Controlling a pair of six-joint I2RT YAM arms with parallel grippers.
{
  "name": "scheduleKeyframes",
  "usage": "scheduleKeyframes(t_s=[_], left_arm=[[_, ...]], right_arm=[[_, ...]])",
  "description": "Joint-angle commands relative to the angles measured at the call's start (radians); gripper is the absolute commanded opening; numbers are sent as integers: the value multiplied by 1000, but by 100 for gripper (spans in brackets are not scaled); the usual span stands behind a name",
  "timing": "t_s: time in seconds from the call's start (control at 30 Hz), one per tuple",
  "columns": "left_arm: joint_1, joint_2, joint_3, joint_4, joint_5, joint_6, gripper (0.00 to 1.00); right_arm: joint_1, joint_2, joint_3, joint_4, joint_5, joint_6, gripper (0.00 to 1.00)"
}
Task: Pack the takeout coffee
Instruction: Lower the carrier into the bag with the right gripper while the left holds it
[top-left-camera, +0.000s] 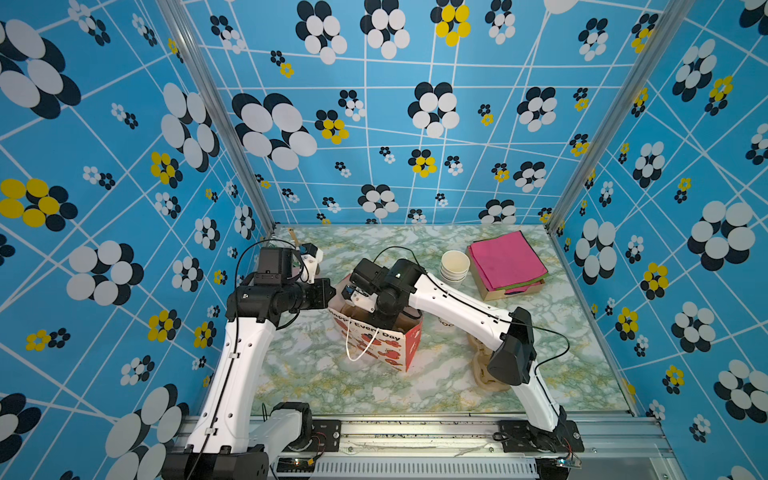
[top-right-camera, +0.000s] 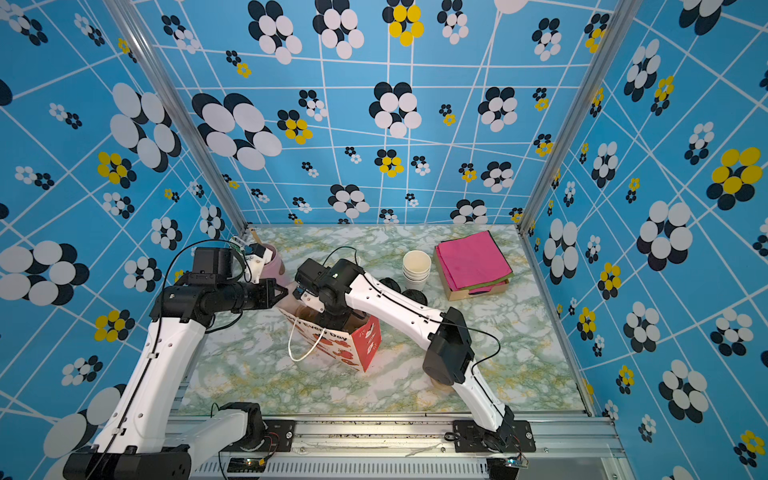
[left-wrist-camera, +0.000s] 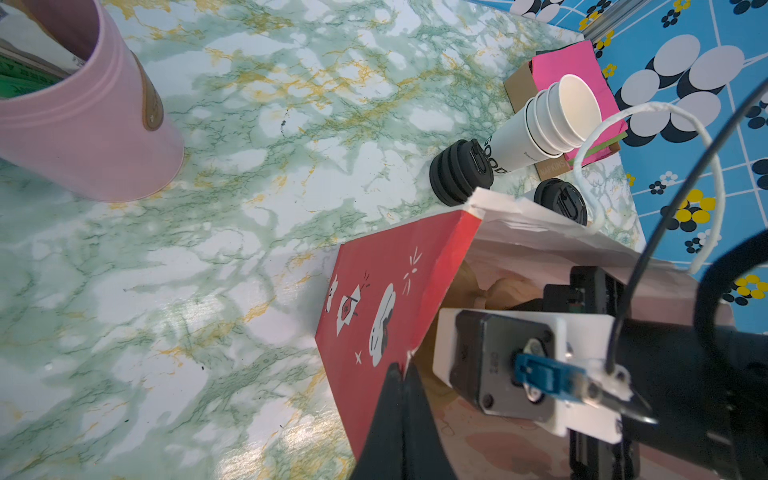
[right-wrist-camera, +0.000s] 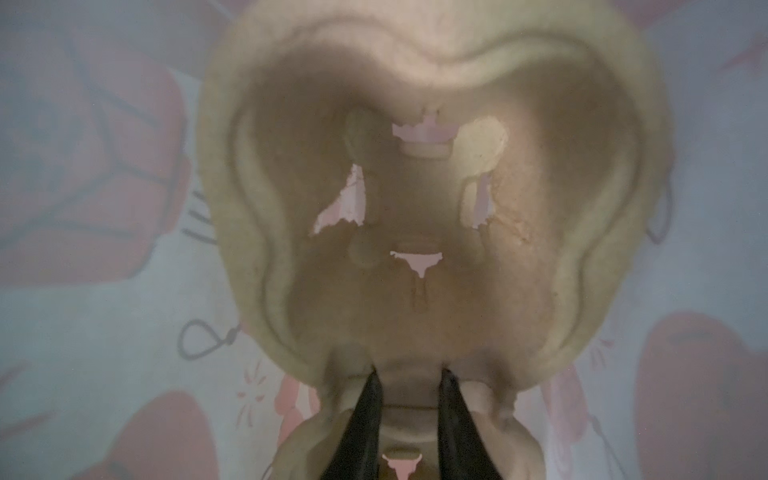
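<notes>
Your L gripper (left-wrist-camera: 401, 372) is pressed together. It pinches the top rim of the gift bag (left-wrist-camera: 374, 291) at the corner of its red side panel. The bag stands on the marble-print table (left-wrist-camera: 249, 124) w/ its mouth open, and a white cord handle (top-left-camera: 361, 345) hangs down its printed front.

Your R gripper (right-wrist-camera: 410, 376) is down inside that bag. Its fingers (right-wrist-camera: 365, 415) sit a little apart, clamped on either side of a ridge of a beige pulp cup carrier (right-wrist-camera: 415, 50). The bag's printed inner walls close in around the carrier.

The takeout coffee (left-wrist-camera: 561, 201), a white cup w/ black lid, is outside the bag. It stands on the table just past the bag wall farthest from the L gripper, beside your R forearm. Neither gripper touches it.

Farther out from the coffee is a stack of black lids (left-wrist-camera: 457, 174), then a stack of lidless white cups (left-wrist-camera: 557, 116). Beyond those is a cardboard napkin box (left-wrist-camera: 519, 83) w/ pink napkins (left-wrist-camera: 565, 66).

Away from the bag, on the L gripper's other side, a pink holder (left-wrist-camera: 91, 124) stands near the back corner.
</notes>
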Motion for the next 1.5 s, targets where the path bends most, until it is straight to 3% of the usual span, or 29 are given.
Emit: scheduleKeyframes(t_s=[0.0, 0.87, 1.47], left_arm=[[13, -20, -9, 9, 0, 21, 0], [16, -35, -23, 14, 0, 24, 0], [19, -47, -33, 12, -2, 25, 0]], right_arm=[[6, 38, 22, -56, -14, -11, 22], [5, 227, 24, -87, 2, 15, 23], [6, 268, 33, -103, -1, 44, 31]])
